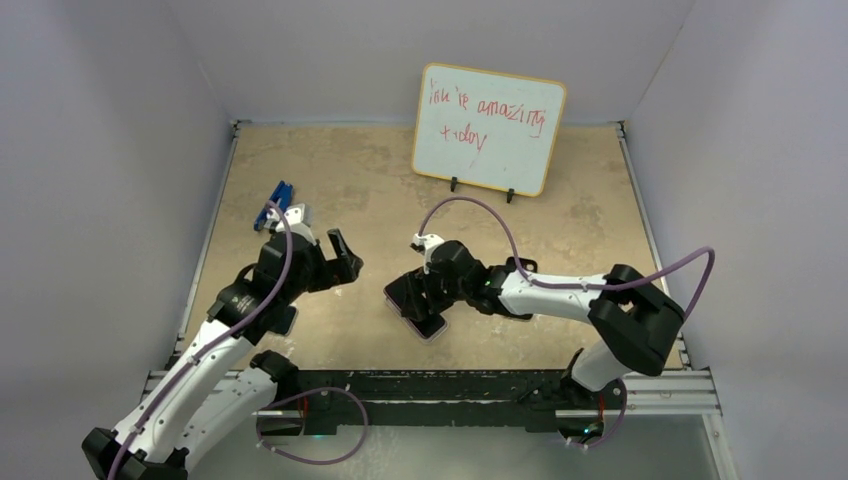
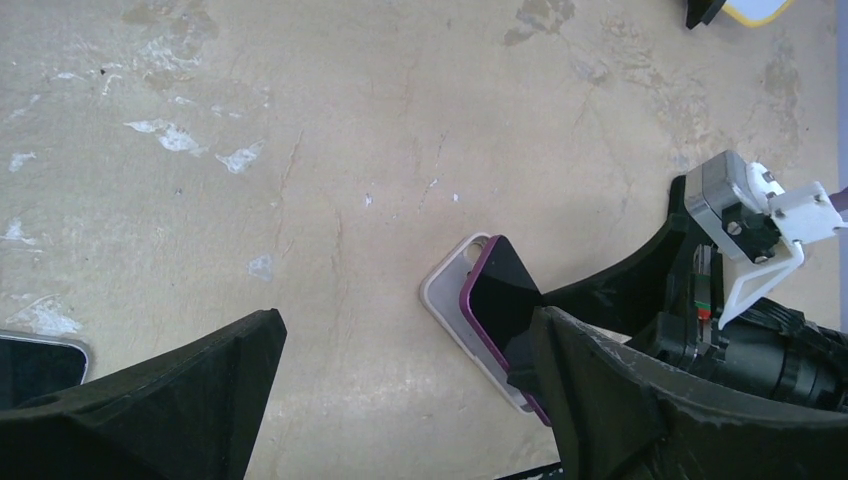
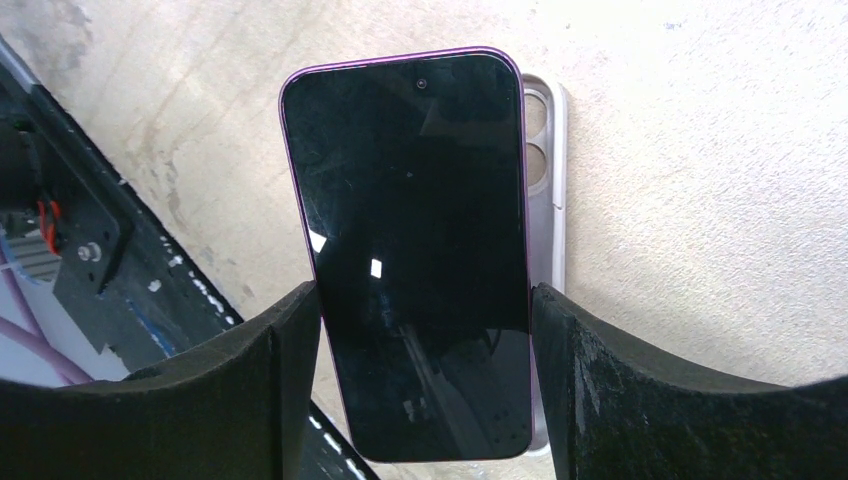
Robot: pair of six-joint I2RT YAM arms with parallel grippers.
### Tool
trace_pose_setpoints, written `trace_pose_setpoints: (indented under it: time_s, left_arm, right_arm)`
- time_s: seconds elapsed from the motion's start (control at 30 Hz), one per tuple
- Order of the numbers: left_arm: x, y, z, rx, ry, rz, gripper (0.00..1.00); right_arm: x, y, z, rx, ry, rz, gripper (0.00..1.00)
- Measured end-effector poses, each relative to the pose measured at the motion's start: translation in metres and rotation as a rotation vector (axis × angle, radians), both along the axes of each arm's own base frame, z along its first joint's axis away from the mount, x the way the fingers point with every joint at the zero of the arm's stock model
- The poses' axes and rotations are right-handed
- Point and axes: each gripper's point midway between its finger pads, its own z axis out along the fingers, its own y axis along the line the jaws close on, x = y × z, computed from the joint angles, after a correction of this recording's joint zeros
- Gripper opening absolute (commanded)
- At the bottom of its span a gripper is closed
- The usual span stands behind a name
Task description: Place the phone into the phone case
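The right gripper (image 1: 418,300) is closed on the phone (image 1: 430,325). Seen from above, it sits in the near half of the bench (image 1: 560,230), about midway between the left and right edges. The phone is dark with a purple rim and lies slantwise to the near edge. The left gripper (image 1: 340,258) hangs just to its left, nearer the left edge, holding nothing. A whiteboard (image 1: 490,125) with red handwriting stands at the far edge, right of centre. A small blue object (image 1: 275,207) lies toward the far left corner.

From the left wrist, the left gripper (image 2: 405,330) is spread wide, its black fingers (image 2: 150,400) at the bottom corners with bare bench between them. Beyond them the phone (image 2: 500,295) lies skewed over the pale phone case (image 2: 445,290), one corner of which sticks out. The right gripper (image 2: 625,275) grips the phone from the right. A dark slab (image 2: 35,362) with a pale rim is cut off by the left border.

From the right wrist, the right gripper (image 3: 425,300) clamps the phone (image 3: 420,230) by its long edges, with a black finger (image 3: 250,400) pressed to each side. The dark screen faces up. The phone case (image 3: 548,180) lies flat beneath, showing along the phone's right side with its camera cut-out uncovered. The phone is turned slightly out of line with it. Whether the two touch cannot be told. The black rail (image 3: 90,250) of the bench's near edge runs down the left.
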Motion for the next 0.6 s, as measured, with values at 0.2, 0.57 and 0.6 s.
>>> trace_pose_setpoints:
  time_s: [0.2,0.57,0.6]
  left_arm:
    - [-0.005,-0.003,-0.014,-0.012,0.043,-0.011,0.98]
    - [-0.013,-0.014,-0.036,-0.043,0.129,-0.040,0.89]
    - [-0.013,-0.015,-0.037,-0.045,0.133,-0.045,0.88]
  right_arm:
    - [-0.004,-0.001,-0.020,-0.048,0.022,0.018,0.47]
    - [-0.003,-0.001,-0.023,-0.075,0.003,0.012,0.77]
    - [-0.003,-0.001,-0.023,-0.074,0.002,0.011,0.81]
